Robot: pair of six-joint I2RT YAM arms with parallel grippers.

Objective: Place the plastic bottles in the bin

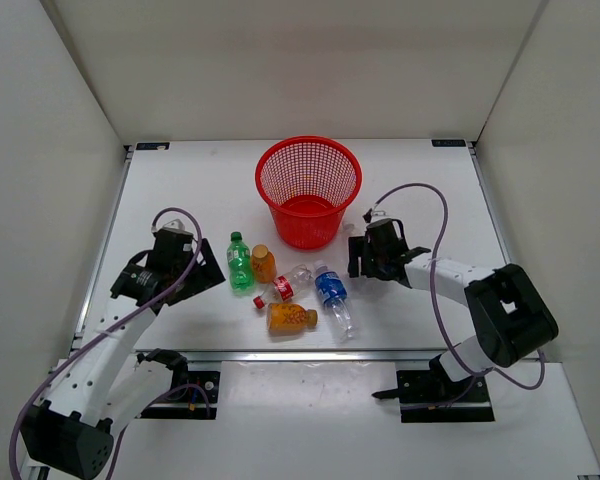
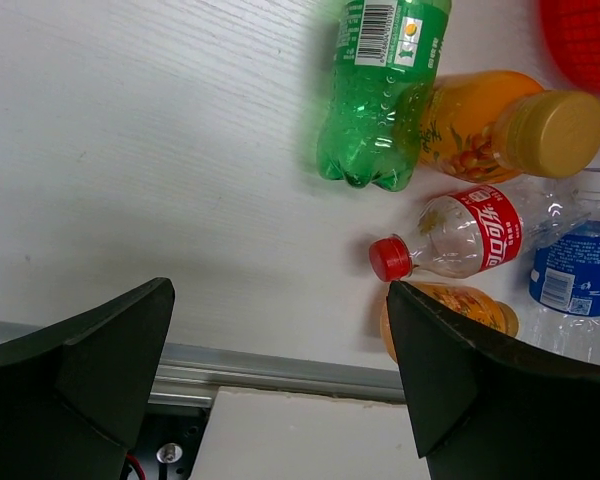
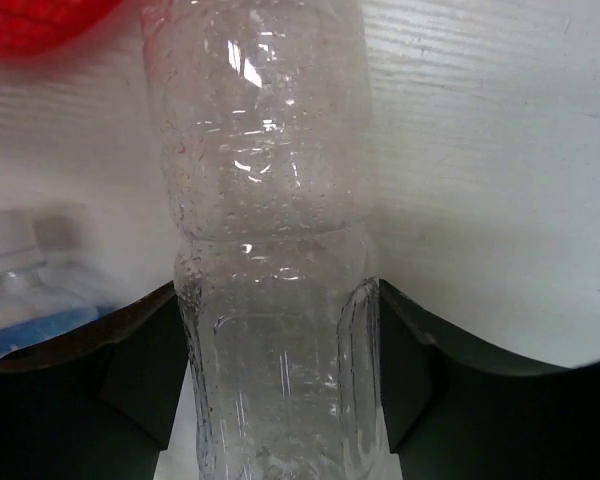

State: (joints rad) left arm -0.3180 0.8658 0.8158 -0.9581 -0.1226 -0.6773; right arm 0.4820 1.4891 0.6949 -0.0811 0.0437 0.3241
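Note:
The red mesh bin (image 1: 308, 190) stands at the back middle of the table. In front of it lie a green bottle (image 1: 240, 263), an orange bottle (image 1: 264, 264), a clear bottle with a red label (image 1: 285, 285), a clear bottle with a blue label (image 1: 332, 292) and a second orange bottle (image 1: 291, 318). My right gripper (image 1: 365, 255) sits just right of the bin's base. It is closing on the plain clear bottle (image 3: 270, 200), with a finger on each side. My left gripper (image 1: 205, 272) is open and empty, left of the green bottle (image 2: 375, 90).
The left wrist view shows the red-label bottle (image 2: 470, 232), both orange bottles (image 2: 500, 125) and the table's metal front rail (image 2: 280, 365). The right wrist view shows the bin's edge (image 3: 40, 20) at upper left and the blue-label bottle (image 3: 30, 300) at left. White walls enclose the table.

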